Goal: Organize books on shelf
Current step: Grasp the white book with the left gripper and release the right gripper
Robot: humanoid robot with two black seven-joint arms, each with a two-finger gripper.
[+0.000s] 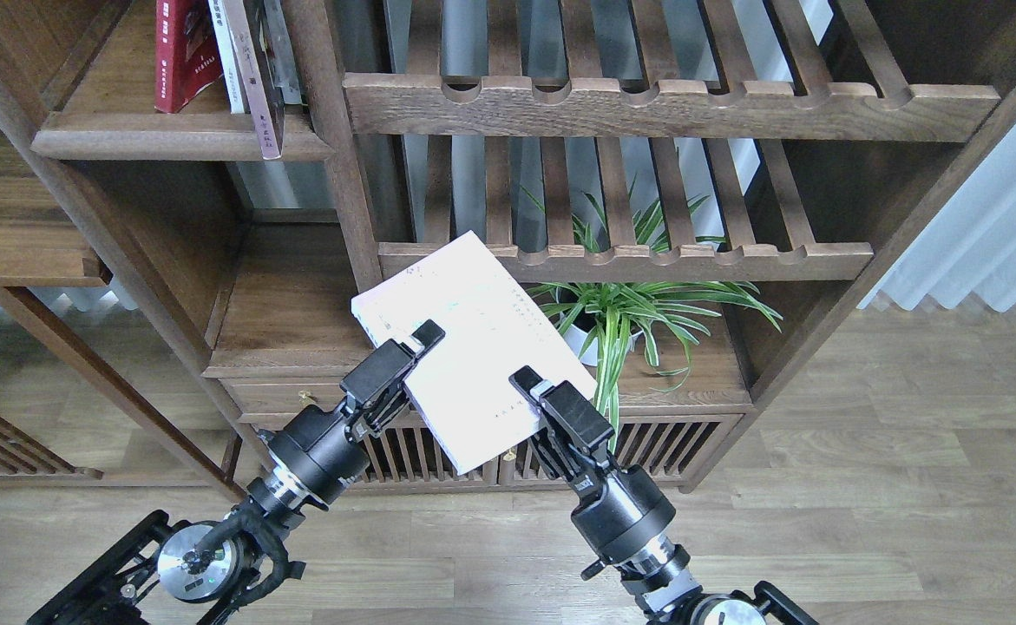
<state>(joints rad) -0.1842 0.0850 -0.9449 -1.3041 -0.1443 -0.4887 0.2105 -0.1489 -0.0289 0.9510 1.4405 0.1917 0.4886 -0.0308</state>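
A: Listing left to right. Item one, the shelf [126, 130], dark plank with a moulded front edge, at about 10 o'clock. Contents: a red book [180, 56] leaning, and a purplish-spined book [254, 87] near the upright post [334, 156], with a greyish book between them. Bare plank shows to the left of the red cover.

B: Item two?

A: Left gripper [421, 334], jaws closed on the near left edge of the white book [473, 347]; the upper finger lies on the cover. Item three, the white book itself, held clear in the air at centre, cover up, tilted, its far corner near the lower slatted rail [625, 260]. Item four, right gripper [527, 379], jaws clamped on the book's near right edge. Item five, a spider plant [620, 312] at 3 o'clock of the book, just behind it.

B: Handling note?

A: By my reckoning: keep both grips even so the cover does not twist, lift toward 10 o'clock, clear the post, turn the book upright, and enter at the bare plank rather than against the standing books. Risk: clipping the post or brushing the plant leaves.
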